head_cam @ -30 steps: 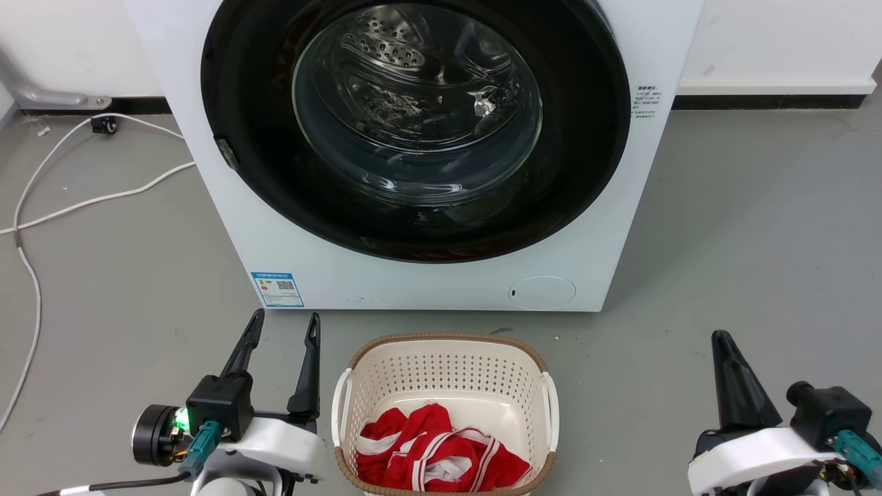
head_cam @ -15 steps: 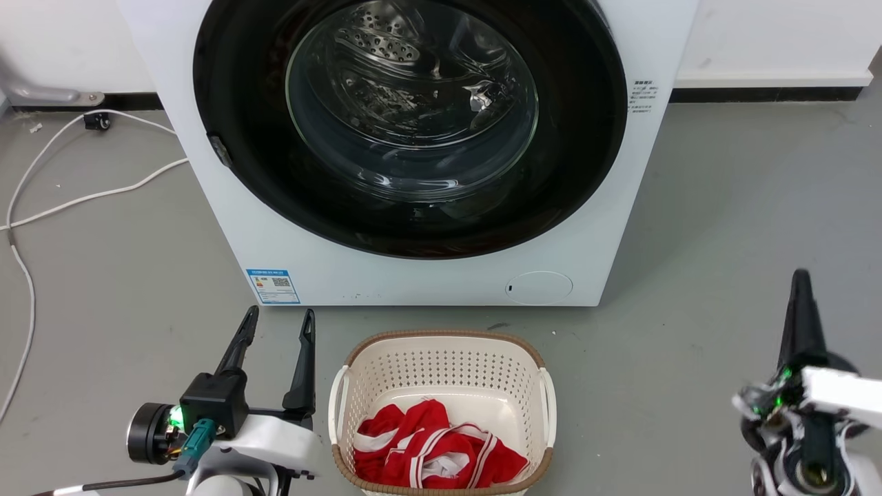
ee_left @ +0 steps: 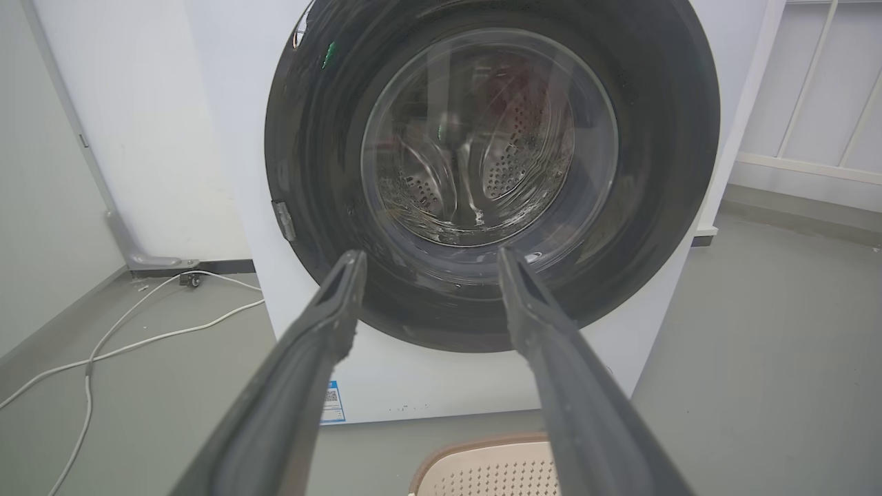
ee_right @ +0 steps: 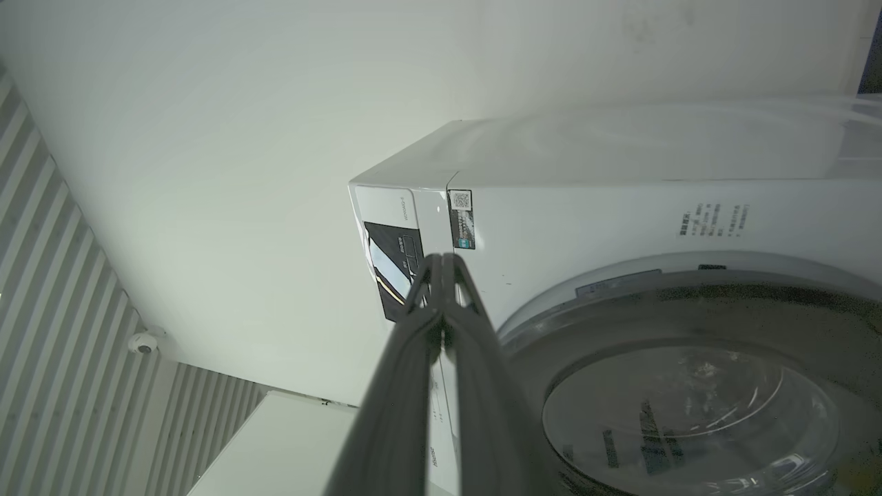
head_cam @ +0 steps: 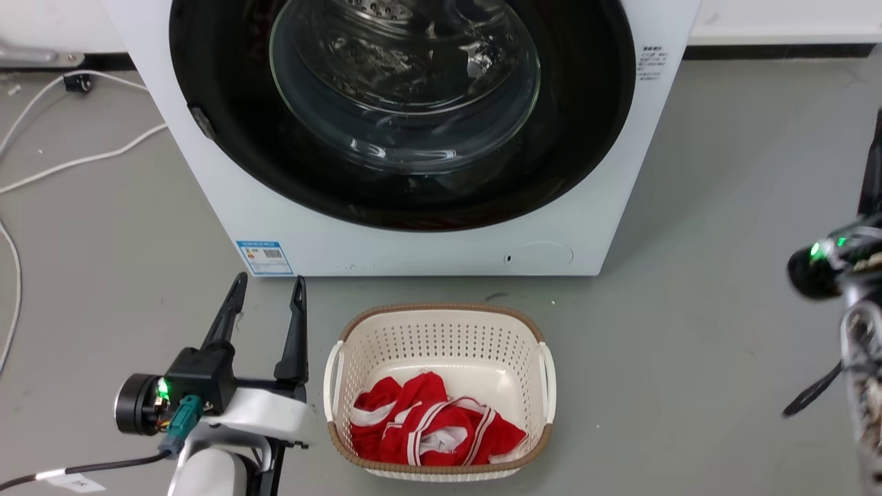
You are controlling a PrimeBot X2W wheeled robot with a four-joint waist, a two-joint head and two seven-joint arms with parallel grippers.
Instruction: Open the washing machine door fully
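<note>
Washing machine door [head_cam: 403, 89] closed — glossy black (glass bulge); left gripper [head_cam: 269, 279] jaws wide, right gripper [ee_right: 441, 260] jaws together.

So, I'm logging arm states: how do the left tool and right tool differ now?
The left tool is open, fingers spread; the right tool is shut, fingers pressed together. The left tool sits beside the laundry basket, facing the washing machine door; the right tool points at an upper corner of the washing machine. Both hold nothing.

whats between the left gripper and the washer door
Nothing stands there. In the head view, only bare floor separates the open left gripper from the washing machine, and the left wrist view looks between its fingers at the washing machine door.
</note>
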